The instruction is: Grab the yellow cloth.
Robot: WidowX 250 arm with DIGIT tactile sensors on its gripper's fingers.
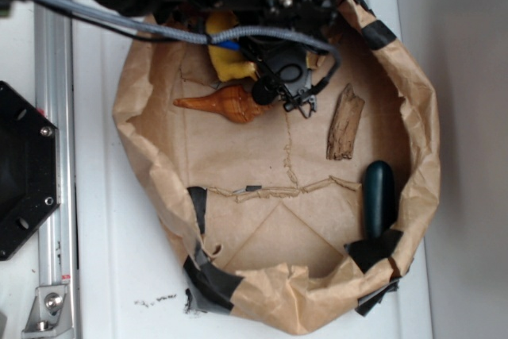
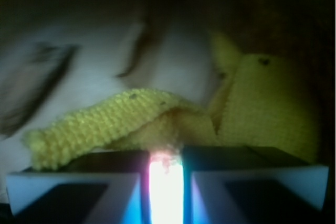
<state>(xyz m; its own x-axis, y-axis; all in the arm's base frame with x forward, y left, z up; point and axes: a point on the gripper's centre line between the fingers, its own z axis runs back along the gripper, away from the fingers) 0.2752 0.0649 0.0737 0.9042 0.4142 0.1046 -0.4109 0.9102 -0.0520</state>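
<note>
Pinching only a thin fold of the yellow cloth (image 2: 157, 119), which bunches right ahead of its nearly closed fingertips, the hand (image 2: 166, 174) risks losing that shallow bite, or nudging the seashell (image 1: 226, 104) just beside it.

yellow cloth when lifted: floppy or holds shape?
Probably floppy: the yellow cloth lies in soft folds, so loose ends would likely drape. Its knitted texture suggests good grip and little slipping. It seems light. The gripper looks nearly closed at its edge.
</note>
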